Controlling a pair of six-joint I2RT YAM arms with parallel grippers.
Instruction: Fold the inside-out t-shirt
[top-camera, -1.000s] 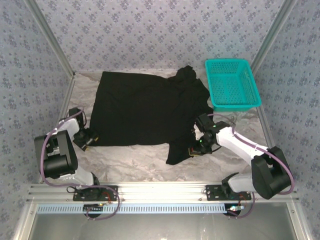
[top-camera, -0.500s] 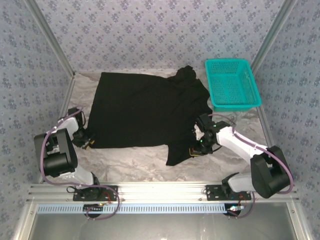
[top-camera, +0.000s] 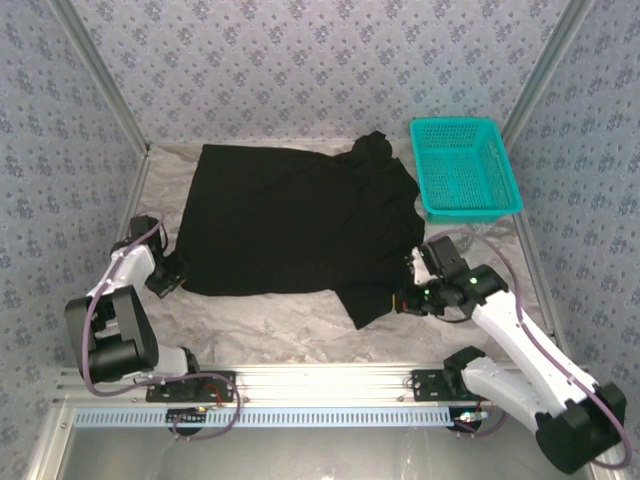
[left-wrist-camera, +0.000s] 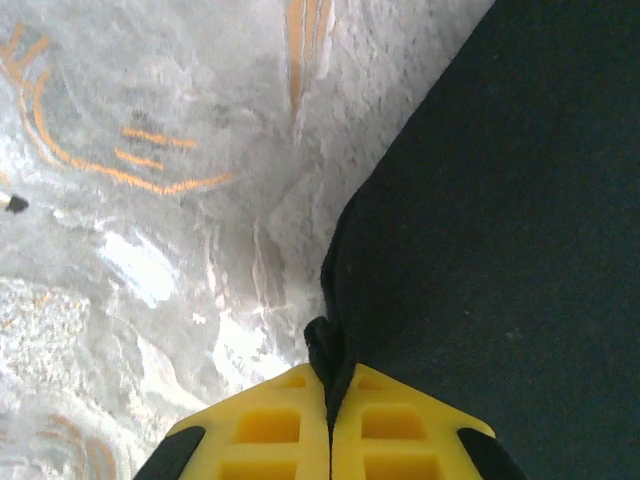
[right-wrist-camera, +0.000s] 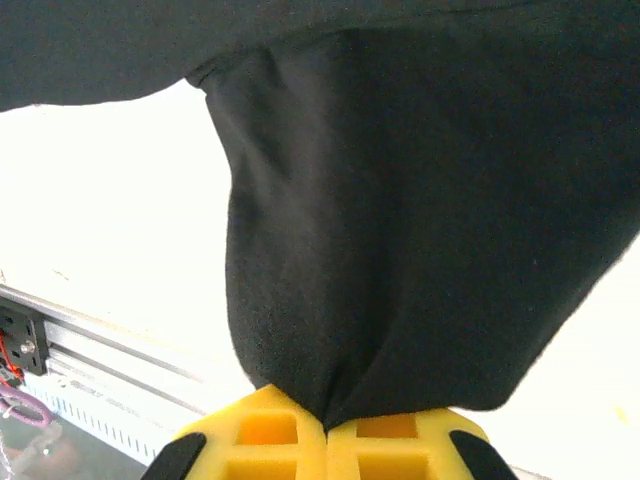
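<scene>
Right gripper (top-camera: 398, 300) dragged t-shirt (top-camera: 290, 220) rightward, marbled tabletop (top-camera: 280, 322), patterned walls (top-camera: 300, 60)

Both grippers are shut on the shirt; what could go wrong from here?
The left gripper pinches only a sliver of the shirt edge, so it may slip out on lifting. The right gripper holds a bunched corner, so the fold could come out skewed. The far bunch lies near the basket and might snag.

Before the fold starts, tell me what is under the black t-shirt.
The black t-shirt lies on the grey marbled table cover, seen around its edges. Anything else beneath is covered by the cloth.
</scene>
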